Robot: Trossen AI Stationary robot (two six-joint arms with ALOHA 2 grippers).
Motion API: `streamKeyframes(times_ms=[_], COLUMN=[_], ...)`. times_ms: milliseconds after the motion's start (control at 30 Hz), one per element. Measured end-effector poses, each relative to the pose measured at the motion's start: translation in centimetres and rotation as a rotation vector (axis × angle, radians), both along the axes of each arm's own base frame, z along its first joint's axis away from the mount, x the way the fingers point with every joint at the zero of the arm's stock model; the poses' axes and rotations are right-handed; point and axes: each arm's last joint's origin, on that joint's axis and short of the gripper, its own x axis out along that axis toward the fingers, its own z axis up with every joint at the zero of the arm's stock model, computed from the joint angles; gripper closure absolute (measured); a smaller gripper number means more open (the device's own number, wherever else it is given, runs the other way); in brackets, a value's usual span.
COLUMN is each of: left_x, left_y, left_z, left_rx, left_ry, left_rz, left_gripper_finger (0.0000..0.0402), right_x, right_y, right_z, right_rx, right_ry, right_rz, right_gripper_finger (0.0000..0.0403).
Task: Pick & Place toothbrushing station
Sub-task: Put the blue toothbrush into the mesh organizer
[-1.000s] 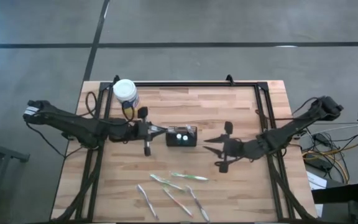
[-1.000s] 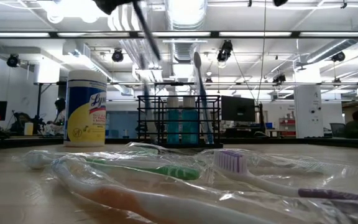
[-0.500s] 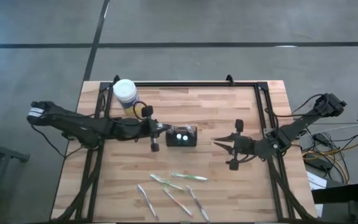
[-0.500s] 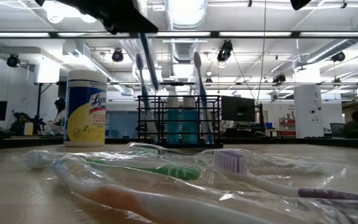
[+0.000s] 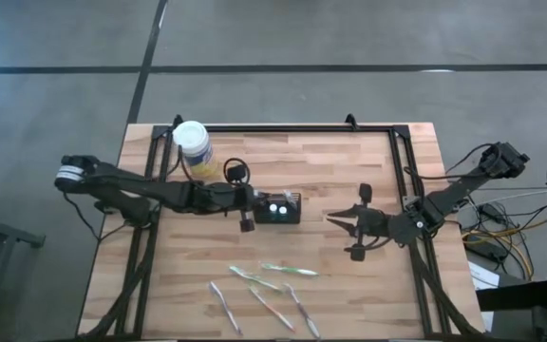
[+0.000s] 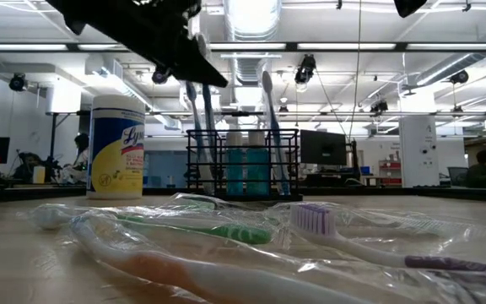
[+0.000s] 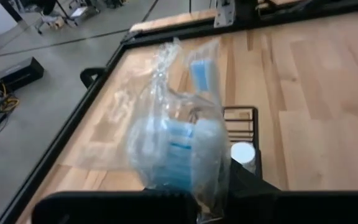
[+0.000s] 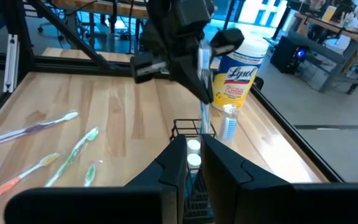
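Observation:
The toothbrushing station, a black wire-mesh caddy (image 5: 289,215) (image 6: 243,165) (image 8: 180,129), stands on its base at the middle of the table. A pale toothbrush (image 6: 270,118) stands in its right part, head up. My left gripper (image 5: 248,206) (image 6: 194,61) is just left of and above the caddy, shut on a toothbrush in a clear wrapper (image 6: 202,114) (image 7: 179,143). My right gripper (image 5: 334,221) (image 8: 193,165) hangs right of the caddy. Its fingers are nearly together with nothing between them. My left gripper pinches the wrapped toothbrush near its upper end (image 8: 199,62) between its two fingers. It comes from the table's left, slanting slightly down. The toothbrush hangs nearly upright below the fingers, and its lower end (image 6: 207,156) reaches into the caddy's left part.
A white-lidded yellow jar (image 5: 191,141) (image 6: 116,148) stands at the far left. Several wrapped toothbrushes (image 5: 272,285) (image 6: 184,228) (image 8: 61,146) lie on the near half of the table. Two white-capped blue bottles (image 6: 247,169) stand inside the caddy. A black frame (image 5: 302,127) borders the table.
My left gripper has gone down and toward the caddy with the wrapped toothbrush. The toothbrush's lower end has sunk from above the caddy's rim into its left part. My right gripper has drawn back a little toward the table's right edge.

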Motion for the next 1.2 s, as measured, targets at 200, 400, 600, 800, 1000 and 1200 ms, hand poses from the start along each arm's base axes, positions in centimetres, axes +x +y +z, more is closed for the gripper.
streamKeyframes(times_ms=[200, 400, 600, 800, 1000, 1200], left_x=[0.8, 1.5, 1.9, 1.6, 0.5, -1.0], left_y=[0.8, 1.3, 1.3, 1.3, 1.1, 1.2], left_z=[-1.3, -2.5, -3.5, -3.0, -0.7, 1.8], left_rx=[-0.023, -0.058, -0.064, -0.048, -0.051, -0.055], left_ry=[0.035, 0.06, 0.089, 0.081, 0.013, -0.077], left_rz=[0.024, 0.026, 0.031, 0.022, -0.013, -0.013], left_gripper_finger=[0.0391, 0.0387, 0.0384, 0.0307, 0.0202, 0.0125], right_x=[0.0, 0.0, 0.0, 0.0, 0.0, 0.0], right_y=[0.0, 0.1, 0.1, 0.1, 0.1, 0.1], right_z=[0.0, 0.0, 0.0, 0.0, 0.0, 0.0], right_rx=[0.009, 0.021, 0.021, 0.022, 0.035, 0.036], right_ry=[-0.002, -0.003, -0.004, -0.003, 0.0, 0.001], right_rz=[-0.002, 0.003, 0.004, 0.005, 0.025, 0.029], right_gripper_finger=[0.036, 0.036, 0.036, 0.036, 0.036, 0.036])
